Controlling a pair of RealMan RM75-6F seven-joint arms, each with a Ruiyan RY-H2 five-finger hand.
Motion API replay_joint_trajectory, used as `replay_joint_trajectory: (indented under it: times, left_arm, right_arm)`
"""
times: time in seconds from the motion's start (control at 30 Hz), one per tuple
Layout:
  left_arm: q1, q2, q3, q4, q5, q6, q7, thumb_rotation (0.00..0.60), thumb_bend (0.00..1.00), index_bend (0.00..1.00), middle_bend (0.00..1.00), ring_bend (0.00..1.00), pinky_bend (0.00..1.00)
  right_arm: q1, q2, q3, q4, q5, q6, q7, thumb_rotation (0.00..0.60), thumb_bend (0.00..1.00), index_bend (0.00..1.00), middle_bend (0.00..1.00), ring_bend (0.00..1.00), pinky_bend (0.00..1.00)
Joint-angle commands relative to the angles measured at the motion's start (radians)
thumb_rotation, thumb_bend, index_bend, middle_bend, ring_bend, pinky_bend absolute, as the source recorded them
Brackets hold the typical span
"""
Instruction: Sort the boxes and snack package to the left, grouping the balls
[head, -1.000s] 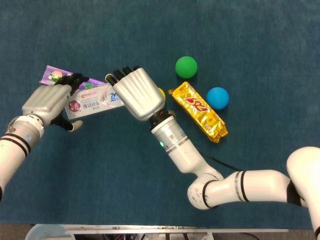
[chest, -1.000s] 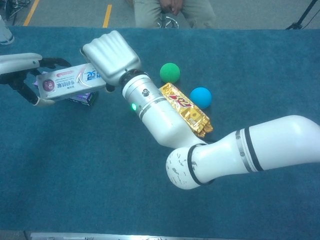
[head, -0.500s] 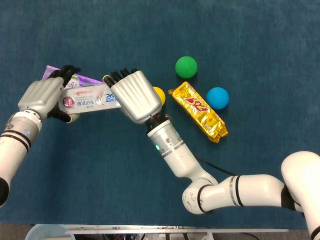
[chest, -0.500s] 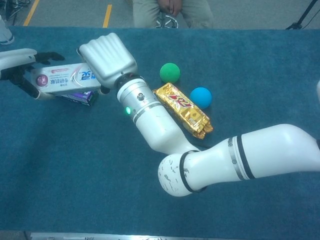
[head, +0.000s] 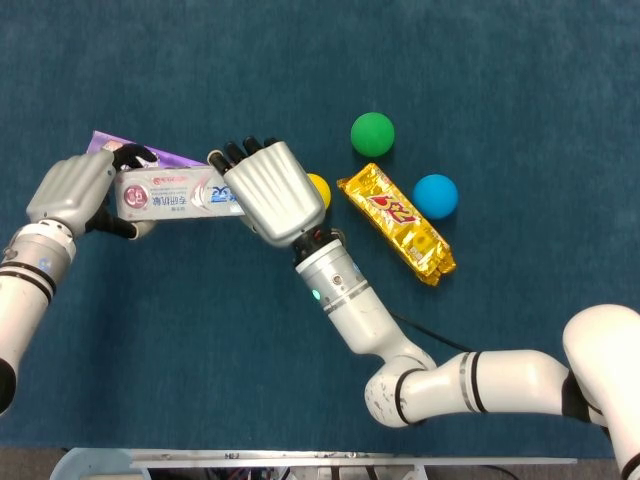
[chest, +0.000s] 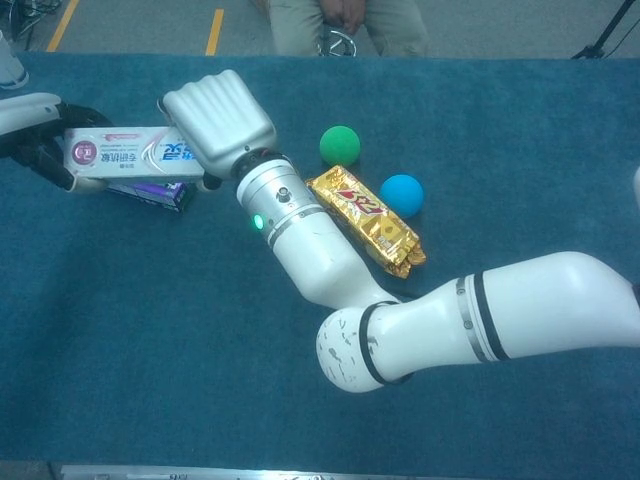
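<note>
— Two hands on one item? State them.
— Left hand (head: 70, 190) and right hand (head: 272, 190) each grip an end of the white box (head: 172, 193).
— Change?
— Box has shifted left, now above the purple box (chest: 150, 192). Handover nearly complete.
— Outstanding?
— Snack (head: 397, 221) on counter (head: 500, 100), beside green ball (head: 372, 133) and blue ball (head: 435, 195); yellow ball (head: 319, 187) half hidden.

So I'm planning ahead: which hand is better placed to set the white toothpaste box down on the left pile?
Left. The left hand holds the white toothpaste box's outer end over the purple box; the right hand grips the inner end.
</note>
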Motion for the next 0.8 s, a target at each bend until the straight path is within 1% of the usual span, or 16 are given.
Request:
replay_joint_trajectory:
  times: [0.03, 0.1, 0.17, 0.43, 0.67, 0.8]
  left_arm:
    - [0.005, -0.001, -0.003, 0.001, 0.007, -0.001, -0.006, 0.6, 0.27, 0.28, 0.37, 0.36, 0.49]
    - [0.007, -0.001, -0.004, 0.003, 0.011, -0.003, -0.008, 0.6, 0.27, 0.29, 0.38, 0.38, 0.51]
    - [0.008, -0.001, -0.004, 0.004, 0.013, -0.01, -0.009, 0.6, 0.27, 0.3, 0.39, 0.38, 0.52]
    - [0.013, -0.006, 0.0, 0.013, 0.028, -0.018, -0.006, 0.6, 0.27, 0.31, 0.4, 0.39, 0.53]
    - [0.018, -0.011, -0.001, 0.03, 0.027, -0.016, -0.007, 0.6, 0.27, 0.34, 0.44, 0.41, 0.57]
    - [0.02, -0.012, 0.001, 0.041, 0.028, -0.02, -0.007, 0.6, 0.27, 0.34, 0.44, 0.42, 0.57]
  right_arm:
    - [-0.002, 0.0, 0.003, -0.002, 0.003, -0.006, 0.003, 0.6, 0.22, 0.62, 0.55, 0.47, 0.66]
    - [-0.003, 0.001, 0.004, -0.003, 0.004, -0.01, 0.005, 0.6, 0.22, 0.58, 0.53, 0.45, 0.66]
    - [-0.004, 0.002, 0.007, -0.005, 0.008, -0.014, 0.005, 0.6, 0.22, 0.57, 0.53, 0.45, 0.66]
    - [-0.006, 0.0, 0.017, -0.012, 0.027, -0.026, -0.002, 0.6, 0.22, 0.57, 0.53, 0.45, 0.66]
    - [-0.01, 0.006, 0.022, -0.015, 0.034, -0.032, 0.01, 0.6, 0.22, 0.57, 0.53, 0.45, 0.66]
    - [-0.014, 0.012, 0.022, -0.021, 0.036, -0.033, 0.015, 0.6, 0.22, 0.57, 0.53, 0.45, 0.66]
